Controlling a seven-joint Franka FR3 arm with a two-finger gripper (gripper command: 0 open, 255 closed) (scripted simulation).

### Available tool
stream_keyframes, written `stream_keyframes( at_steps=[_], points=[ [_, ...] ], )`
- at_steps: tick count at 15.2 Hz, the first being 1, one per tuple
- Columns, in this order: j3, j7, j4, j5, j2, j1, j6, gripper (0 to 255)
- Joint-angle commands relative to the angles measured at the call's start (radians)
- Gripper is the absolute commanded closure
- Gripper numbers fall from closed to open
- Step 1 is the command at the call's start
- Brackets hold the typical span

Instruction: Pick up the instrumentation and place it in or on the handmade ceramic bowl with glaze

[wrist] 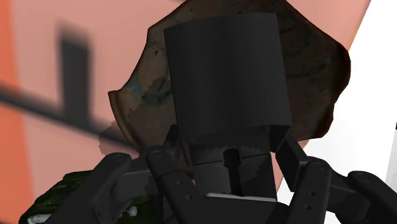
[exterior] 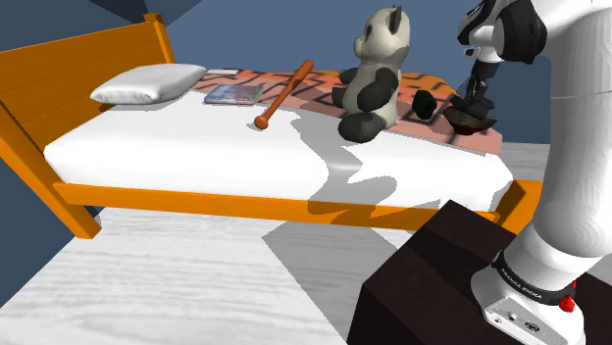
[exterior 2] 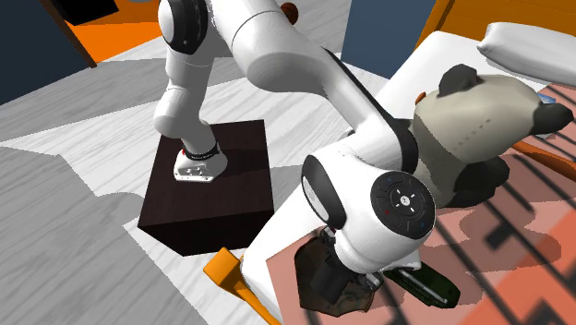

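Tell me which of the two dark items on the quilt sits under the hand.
The wide brown bowl, right below the hand; the slim black item lies beside it, nearer the panda.

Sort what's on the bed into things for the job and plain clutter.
For the job: the gripper, the black cylindrical item in its fingers, the brown bowl.
Lying about: panda plush, bat, book, pillow, the dark green-black device beside the bowl.

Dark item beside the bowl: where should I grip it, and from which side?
I'd take the dark item at mid-length, across its narrow width, coming straight down from above. It lies flat on the patterned blanket as a long slim bar, with the bowl at one end and the panda close by, so a side approach looks crowded.
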Motion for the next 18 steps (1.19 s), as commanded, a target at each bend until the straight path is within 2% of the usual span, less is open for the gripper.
stream_keyframes(
  at_steps=[1, 8, 9, 14, 18],
  points=[
    [0.005, -0.006, -0.016, 0.008, 0.008, -0.001, 0.022, 255],
    [0.005, -0.006, -0.016, 0.008, 0.008, -0.001, 0.022, 255],
    [0.005, -0.006, -0.016, 0.009, 0.008, -0.001, 0.022, 0],
    [0.006, -0.006, -0.016, 0.009, 0.008, -0.001, 0.022, 0],
    [-0.018, 0.02, 0.069, -0.029, -0.028, 0.0, -0.084, 0]
  ],
)
